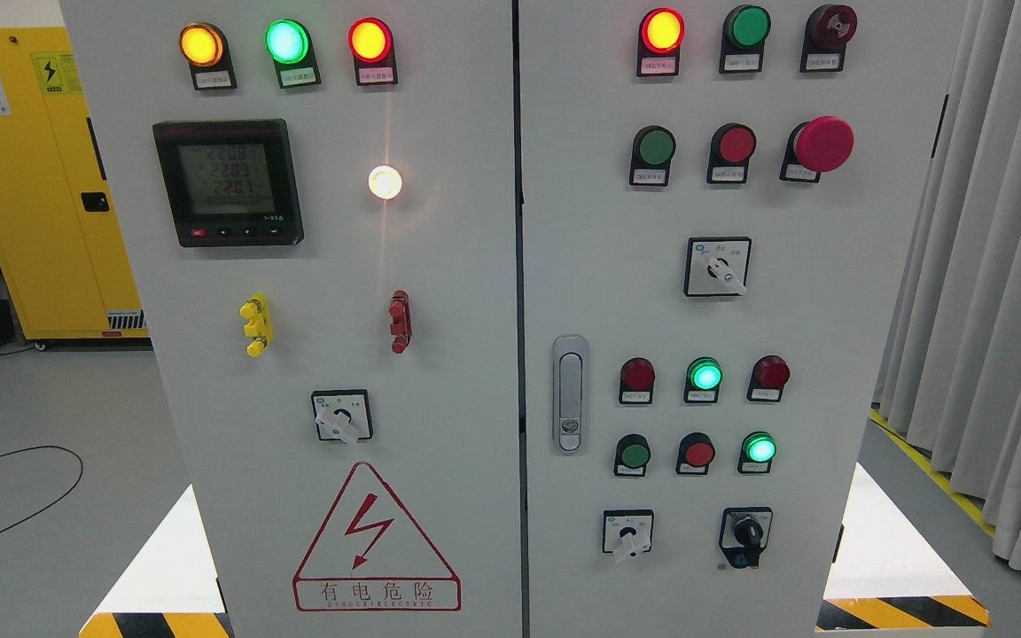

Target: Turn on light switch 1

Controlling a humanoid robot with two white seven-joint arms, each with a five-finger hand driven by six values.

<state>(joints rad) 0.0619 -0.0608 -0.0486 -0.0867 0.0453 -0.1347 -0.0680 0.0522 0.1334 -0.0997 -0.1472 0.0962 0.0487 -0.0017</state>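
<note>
Right, status off the head view:

Hands: neither robot hand nor arm in shot, so finger state can't be told; nothing seen holding anything.

Panel: grey control cabinet (pixel 448 372), two doors, fills the frame.

Left door: amber lamp (pixel 201 44), green lamp (pixel 286 41), red lamp (pixel 370 40) all lit up top; power meter (pixel 229 182) showing digits; white lamp (pixel 385 182) glowing right of it; rotary switch (pixel 342 416) lower centre, above the shock-warning triangle (pixel 376 540).

Right door: red mushroom stop button (pixel 822 143) upper right; rotary selector (pixel 718 266) mid; two green lamps lit (pixel 705 375) (pixel 759 448) lower down; small rotary switch (pixel 627 533) and black key-type switch (pixel 747 532) near the bottom edge.

Light switch 1: can't pin it. Labels too small to read, no control visibly marked "1". Could be any push-button or rotary here.

On/off: several lamps lit, but which one belongs to switch 1 is unclear, so scene fits both switch on and switch off.

Risks: controls sit close together, so a wide finger could hit a neighbour; worst case is the stop button. Misreading labels → wrong circuit toggled. Glare off the white lamp may blur aim.
</note>
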